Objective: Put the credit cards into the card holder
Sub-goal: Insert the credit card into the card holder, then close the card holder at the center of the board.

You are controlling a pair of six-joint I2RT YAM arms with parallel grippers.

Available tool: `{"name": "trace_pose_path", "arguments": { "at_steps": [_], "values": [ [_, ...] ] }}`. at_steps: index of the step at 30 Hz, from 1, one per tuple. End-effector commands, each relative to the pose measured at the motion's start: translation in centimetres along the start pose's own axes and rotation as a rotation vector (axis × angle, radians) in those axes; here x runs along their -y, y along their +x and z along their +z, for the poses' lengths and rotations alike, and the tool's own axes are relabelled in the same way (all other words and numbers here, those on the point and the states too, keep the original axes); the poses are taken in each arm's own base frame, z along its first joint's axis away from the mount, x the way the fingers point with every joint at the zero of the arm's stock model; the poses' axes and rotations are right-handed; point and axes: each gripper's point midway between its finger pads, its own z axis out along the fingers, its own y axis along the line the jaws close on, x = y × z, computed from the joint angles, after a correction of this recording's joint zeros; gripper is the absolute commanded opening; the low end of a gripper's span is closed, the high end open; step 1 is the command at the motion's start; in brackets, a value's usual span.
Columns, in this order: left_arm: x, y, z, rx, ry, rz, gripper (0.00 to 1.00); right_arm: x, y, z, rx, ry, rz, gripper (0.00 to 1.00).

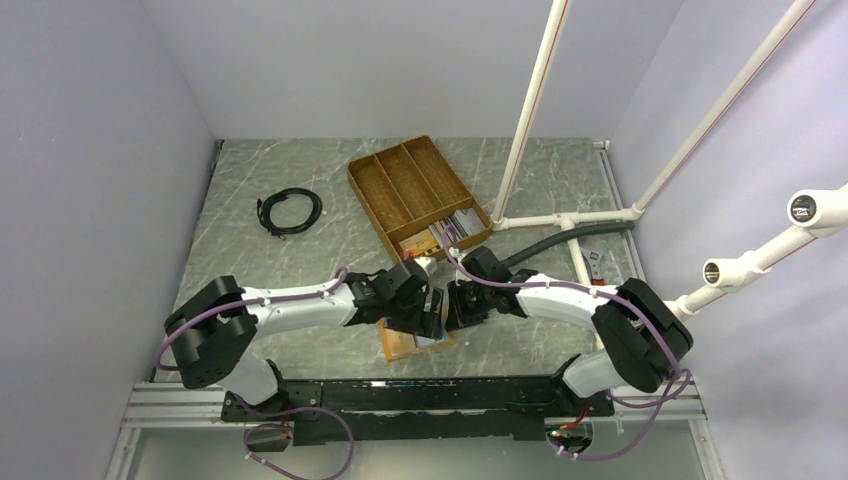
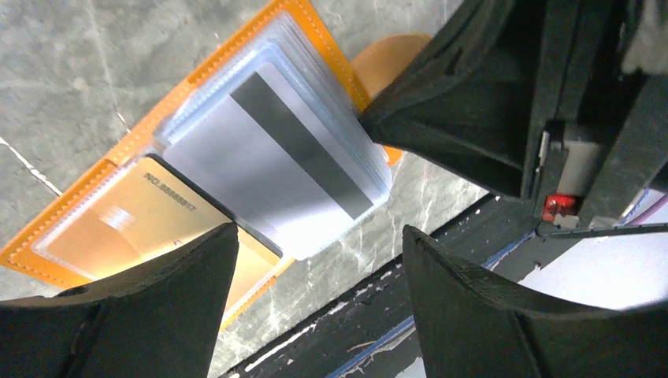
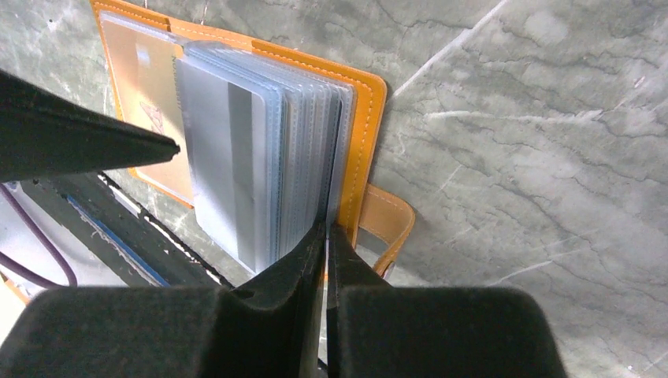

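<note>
Top: open orange-tan leather card holder [image 1: 400, 347] lies near-ctr on grey marble table [image 1: 300, 270], both claws over it; more cards [image 1: 455, 228] in brown wicker tray [image 1: 395, 185] beyond.
L wrist: left claw [image 2: 319, 236] spread wide above grey-silver striped card [image 2: 268, 157] at holder's clear sleeves [image 2: 346, 142].
R wrist: right claw [image 3: 325, 232] pinched shut at sleeves' edge.

One card holder [image 3: 370, 102] is counted, with two cards seen in it: one silver card [image 2: 268, 157] and one gold card [image 2: 150, 220]. One wicker tray [image 1: 385, 195] of four compartments is located at 12 o'clock from the holder. The further cards [image 1: 455, 228] in it cannot be counted, and one coiled cable [image 1: 317, 208] is located between 10 and 11 o'clock.
</note>
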Motion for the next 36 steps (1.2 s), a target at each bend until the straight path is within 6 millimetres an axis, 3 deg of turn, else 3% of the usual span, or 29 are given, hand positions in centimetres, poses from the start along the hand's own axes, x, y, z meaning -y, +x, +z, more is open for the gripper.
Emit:
{"name": "trace_pose_path", "arguments": {
  "at_steps": [1,5,8,11,16,20,21,24,27,29,36],
  "values": [
    [1.2,-1.9,0.7,0.033,0.037,-0.002,0.81,-0.5,-1.0,0.2,0.022,-0.01,-0.023,0.08],
    [3.3,-3.3,0.8,0.04,0.06,0.044,0.8,-1.0,-1.3,0.0,0.03,-0.03,-0.022,0.08],
    [5.4,-4.1,-0.5,0.092,0.129,0.058,0.8,-1.2,-1.5,-0.2,0.037,-0.035,-0.026,0.08],
    [5.8,-4.0,-1.8,0.115,0.171,0.029,0.81,-1.2,-1.5,-0.2,0.035,-0.03,-0.03,0.08],
    [1.6,-1.5,-3.6,0.044,0.02,-0.05,0.84,-0.4,-1.3,-0.9,0.033,0.013,-0.033,0.12],
    [-2.5,0.6,-7.1,0.041,-0.119,-0.138,0.87,-1.0,-1.9,-2.6,0.065,0.017,-0.046,0.27],
    [-3.8,1.0,-7.8,0.052,-0.147,-0.174,0.94,-1.1,-2.1,-3.1,0.075,0.017,-0.047,0.31],
    [-6.3,2.0,-8.7,0.069,-0.133,-0.306,0.99,-0.9,-2.5,-4.2,0.094,0.023,-0.04,0.44],
    [-7.3,2.5,-8.0,0.066,-0.029,-0.452,1.0,-0.3,-2.8,-4.7,0.105,0.04,-0.021,0.56],
    [-7.3,2.1,-7.2,0.079,0.048,-0.503,0.99,0.0,-2.9,-4.6,0.103,0.041,0.0,0.58],
    [-4.6,0.2,-4.0,0.011,0.235,-0.499,0.99,-0.2,-3.0,-3.5,0.105,0.003,0.071,0.58]
  ]
}}
